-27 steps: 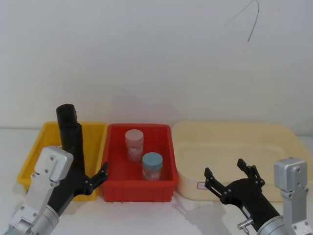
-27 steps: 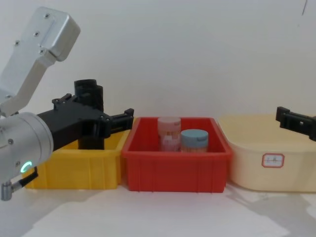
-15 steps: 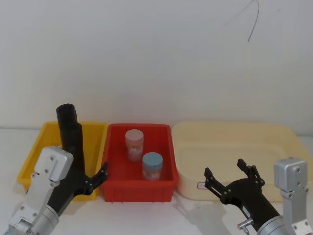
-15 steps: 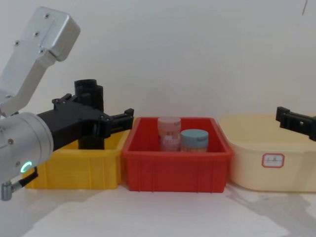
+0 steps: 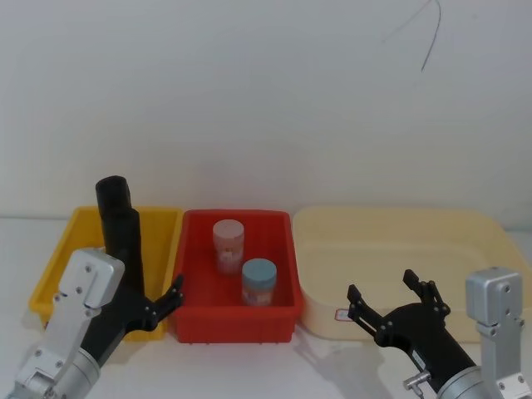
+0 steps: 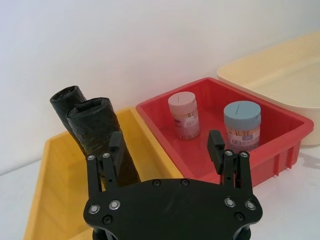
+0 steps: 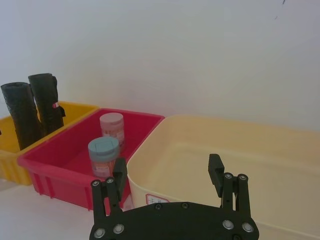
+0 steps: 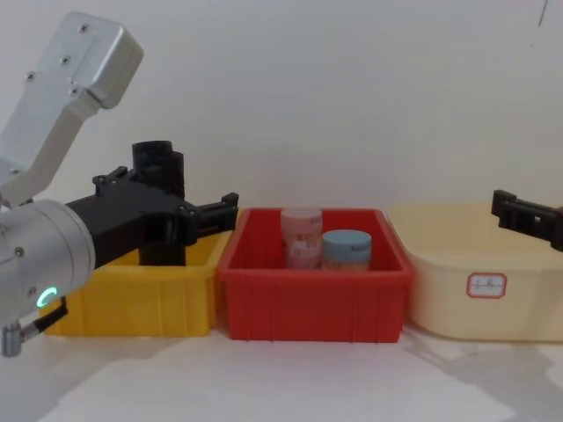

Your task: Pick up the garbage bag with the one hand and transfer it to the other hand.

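Fingers apart, the left hand (image 6: 166,147) hovers by the garbage bag (image 6: 97,125) in the yellow bin (image 6: 50,200); right hand (image 7: 167,172) likewise spread.

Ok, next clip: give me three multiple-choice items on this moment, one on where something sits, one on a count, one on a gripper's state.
1. Where do the black rolls stand?
A) in the red bin
B) in the yellow bin
C) in the cream bin

2. How many jars stand in the red bin?
A) one
B) three
C) two

3. How is the left gripper?
A) open, holding nothing
B) shut on a roll
C) shut on a jar

Answers:
1 B: both rolls rise upright out of the yellow bin.
2 C: a pink-lidded jar and a blue-lidded jar are the two jars inside.
3 A: in the left wrist view its fingers are spread wide, with nothing clasped between them.
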`<move>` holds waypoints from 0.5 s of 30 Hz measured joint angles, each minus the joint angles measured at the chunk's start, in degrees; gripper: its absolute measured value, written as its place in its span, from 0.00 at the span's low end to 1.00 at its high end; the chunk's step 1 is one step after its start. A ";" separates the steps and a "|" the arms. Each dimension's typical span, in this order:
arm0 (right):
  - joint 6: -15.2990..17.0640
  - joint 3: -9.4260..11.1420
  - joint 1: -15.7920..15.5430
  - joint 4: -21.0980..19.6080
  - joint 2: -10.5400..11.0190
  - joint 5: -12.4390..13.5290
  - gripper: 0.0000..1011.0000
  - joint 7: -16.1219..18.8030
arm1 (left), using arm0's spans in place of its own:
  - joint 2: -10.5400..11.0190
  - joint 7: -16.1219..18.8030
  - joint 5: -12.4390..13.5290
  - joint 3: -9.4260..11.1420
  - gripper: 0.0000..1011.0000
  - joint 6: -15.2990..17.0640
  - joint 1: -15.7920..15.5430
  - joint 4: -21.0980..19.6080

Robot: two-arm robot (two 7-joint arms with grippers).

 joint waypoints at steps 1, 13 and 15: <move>0.00 0.00 0.00 0.00 0.00 0.00 0.99 0.00 | -0.03 0.06 0.03 -0.04 0.99 0.01 0.02 0.00; 0.00 0.00 0.00 0.00 0.00 0.00 0.99 0.00 | -0.06 1.28 0.05 -1.62 0.99 0.71 1.35 -0.83; 0.00 0.00 0.00 0.00 0.00 0.00 0.99 0.00 | 0.04 1.56 -0.05 -2.12 0.99 0.95 1.75 -1.09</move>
